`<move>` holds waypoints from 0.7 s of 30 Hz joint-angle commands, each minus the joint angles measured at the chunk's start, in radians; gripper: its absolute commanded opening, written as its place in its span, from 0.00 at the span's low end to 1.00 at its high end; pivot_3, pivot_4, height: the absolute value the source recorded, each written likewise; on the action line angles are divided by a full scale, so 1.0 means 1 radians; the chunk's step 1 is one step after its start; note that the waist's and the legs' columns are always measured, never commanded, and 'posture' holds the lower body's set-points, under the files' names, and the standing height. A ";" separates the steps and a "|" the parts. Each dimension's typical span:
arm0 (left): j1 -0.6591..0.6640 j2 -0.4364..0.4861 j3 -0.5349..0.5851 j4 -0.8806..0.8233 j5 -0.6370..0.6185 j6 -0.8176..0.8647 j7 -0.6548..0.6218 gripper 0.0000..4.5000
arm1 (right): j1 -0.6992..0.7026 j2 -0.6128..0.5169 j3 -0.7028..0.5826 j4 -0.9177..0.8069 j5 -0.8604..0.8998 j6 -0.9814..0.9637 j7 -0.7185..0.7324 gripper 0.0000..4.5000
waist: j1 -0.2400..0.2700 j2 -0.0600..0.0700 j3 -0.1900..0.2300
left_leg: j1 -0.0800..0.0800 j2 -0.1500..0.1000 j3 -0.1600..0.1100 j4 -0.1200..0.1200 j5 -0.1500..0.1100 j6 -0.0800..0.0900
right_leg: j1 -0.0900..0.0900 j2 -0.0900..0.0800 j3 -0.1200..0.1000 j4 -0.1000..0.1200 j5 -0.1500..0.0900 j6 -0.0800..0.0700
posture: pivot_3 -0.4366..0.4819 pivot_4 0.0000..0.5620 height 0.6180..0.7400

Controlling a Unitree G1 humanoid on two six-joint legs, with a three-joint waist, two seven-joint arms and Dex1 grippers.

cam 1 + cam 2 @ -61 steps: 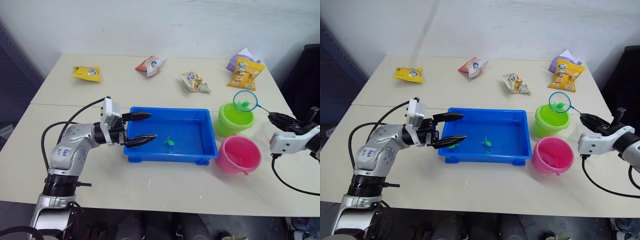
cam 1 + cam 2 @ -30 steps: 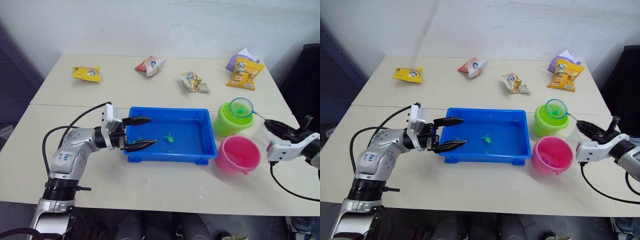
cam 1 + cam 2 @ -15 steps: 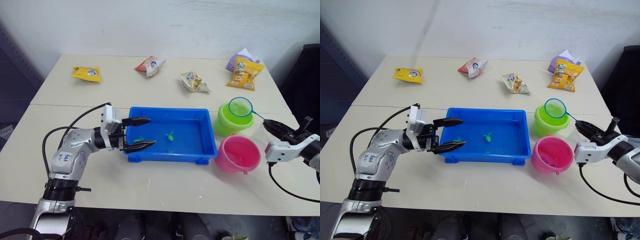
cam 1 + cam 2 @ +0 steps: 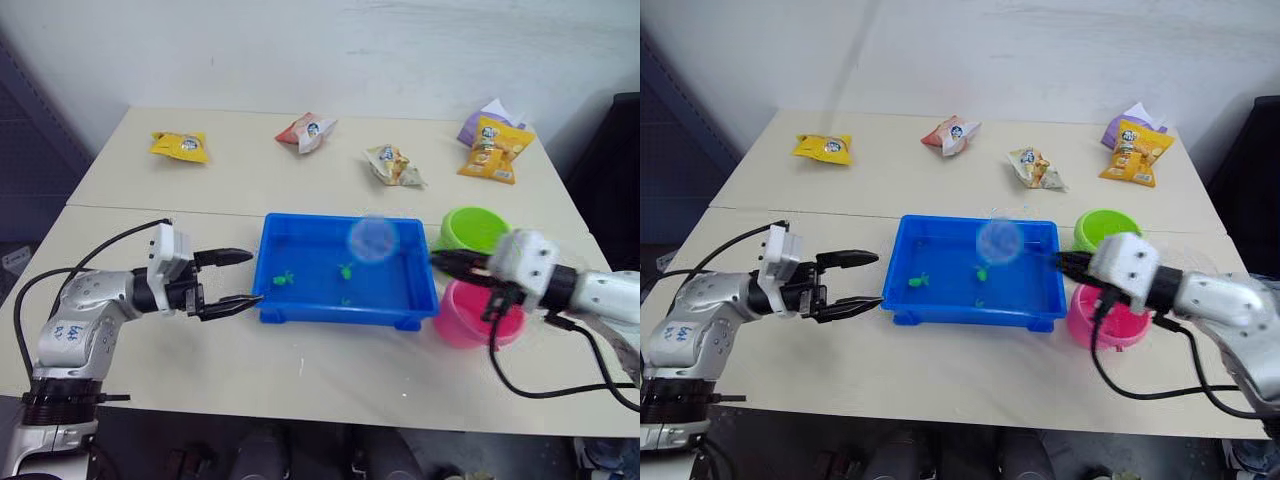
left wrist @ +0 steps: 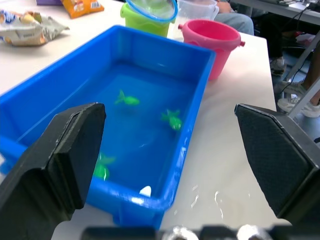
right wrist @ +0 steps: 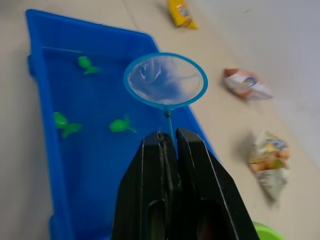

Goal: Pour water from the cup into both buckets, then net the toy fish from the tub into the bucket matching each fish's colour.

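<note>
The blue tub [image 4: 300, 310] sits mid-table with water and three small green toy fish [image 6: 122, 125] in it. My right gripper [image 4: 440, 262] is shut on the thin handle of the net [image 6: 165, 81]. The net's blue-rimmed hoop hangs empty above the tub's right half. Behind that arm stand the lime green bucket [image 4: 478, 228] and the pink bucket [image 4: 460, 325], the pink one partly hidden. The clear cup [image 5: 197, 9] stands beyond the pink bucket. My left gripper [image 4: 254, 277] is open just left of the tub, holding nothing.
Snack packets lie along the far side of the table: yellow [image 4: 180, 146], red [image 4: 305, 130], a crumpled one [image 4: 393, 165], orange [image 4: 497, 148] and purple [image 4: 480, 115]. A black cable loops from each arm over the table's near part.
My right arm swung the net left, from above the green bucket to above the tub. My left gripper drew back from over the tub's left rim to beside it. The camera shifted slightly.
</note>
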 commanded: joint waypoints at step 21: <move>0.132 0.016 0.074 -0.050 -0.014 -0.067 0.002 0.99 | -0.279 0.275 0.224 0.086 -0.443 0.303 0.150 0.00 | -0.004 0.000 0.000 | -0.002 0.000 0.001 -0.001 0.000 0.000 | -0.001 -0.001 -0.002 -0.001 0.000 0.000 | 0.48 0.27 0.98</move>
